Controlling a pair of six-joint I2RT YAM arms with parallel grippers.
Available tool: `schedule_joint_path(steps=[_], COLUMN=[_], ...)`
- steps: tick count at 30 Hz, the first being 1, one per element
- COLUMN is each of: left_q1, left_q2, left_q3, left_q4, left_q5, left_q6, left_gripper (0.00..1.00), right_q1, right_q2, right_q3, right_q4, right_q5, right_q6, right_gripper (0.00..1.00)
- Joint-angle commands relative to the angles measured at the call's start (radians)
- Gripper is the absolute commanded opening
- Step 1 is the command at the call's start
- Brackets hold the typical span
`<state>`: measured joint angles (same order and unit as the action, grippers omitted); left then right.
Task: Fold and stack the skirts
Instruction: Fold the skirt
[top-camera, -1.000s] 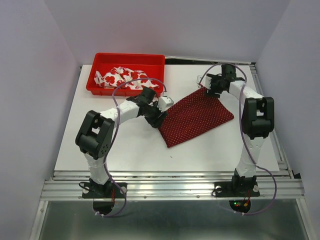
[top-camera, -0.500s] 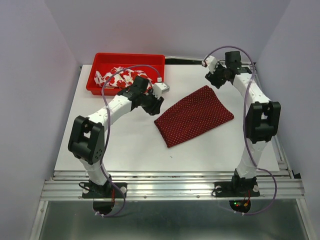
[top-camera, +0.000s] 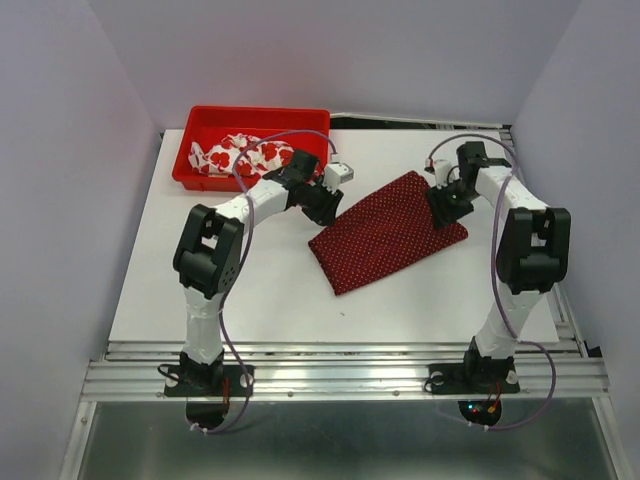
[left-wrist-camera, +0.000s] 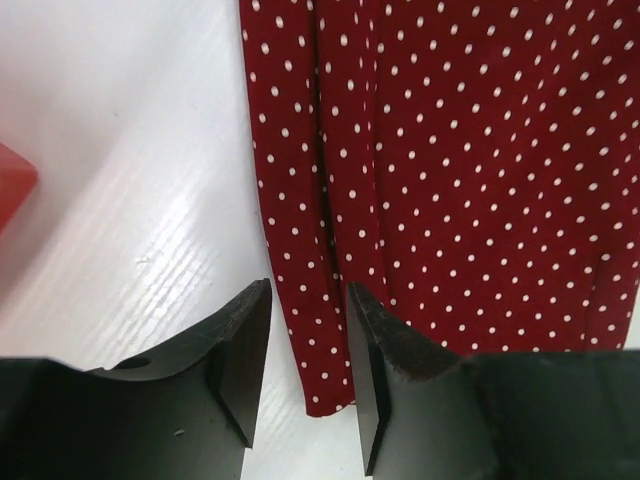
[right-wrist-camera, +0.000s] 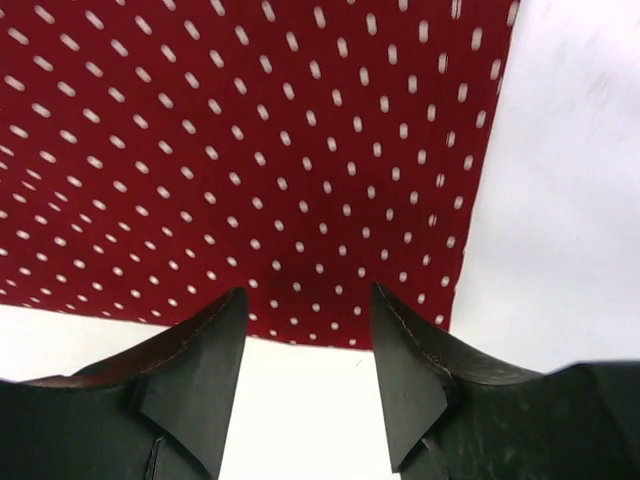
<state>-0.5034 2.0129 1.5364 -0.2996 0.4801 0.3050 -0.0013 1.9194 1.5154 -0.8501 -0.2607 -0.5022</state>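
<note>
Dark red cloth skirt with tiny white polka dots (top-camera: 388, 231) lies flat on the white worktop (top-camera: 250, 290), right of centre, while the white cloth skirt with large red flowers (top-camera: 240, 155) sits crumpled in the red plastic tray (top-camera: 258, 114) at the far left. I find the left end effector (left-wrist-camera: 308, 300) with jaws apart, straddling the dotted skirt's left hem, the cloth flat and unpinched. The right end effector (right-wrist-camera: 308, 300) stands likewise parted over the skirt's right edge, gripping nothing.
</note>
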Motion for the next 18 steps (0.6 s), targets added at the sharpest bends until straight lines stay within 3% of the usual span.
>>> schedule_joint_path(steps=[1, 6, 10, 14, 18], left_q1=[-0.021, -0.07, -0.101, -0.162, -0.172], left_q2=[-0.003, -0.009, -0.107, -0.16, -0.218], left_q3=[-0.048, -0.14, -0.249, -0.257, -0.245], left_q4=[0.007, 0.008, 0.083, 0.087, 0.141], left_q5=[0.012, 0.043, 0.098, 0.123, 0.059], left_q6=[0.003, 0.002, -0.044, -0.076, -0.156], left_gripper=[0.43, 0.29, 0.29, 0.29, 0.38], right_q1=[-0.02, -0.029, -0.029, -0.029, -0.011], right_q2=[-0.047, 0.035, 0.076, 0.156, 0.303], right_q3=[-0.034, 0.055, 0.169, 0.323, 0.568], right_q4=[0.035, 0.068, 0.127, 0.155, 0.1], right_q5=[0.058, 0.017, -0.073, -0.121, -0.161], right_q6=[0.05, 0.037, 0.065, 0.093, 0.14], right_gripper=[0.57, 0.53, 0.52, 0.52, 0.49])
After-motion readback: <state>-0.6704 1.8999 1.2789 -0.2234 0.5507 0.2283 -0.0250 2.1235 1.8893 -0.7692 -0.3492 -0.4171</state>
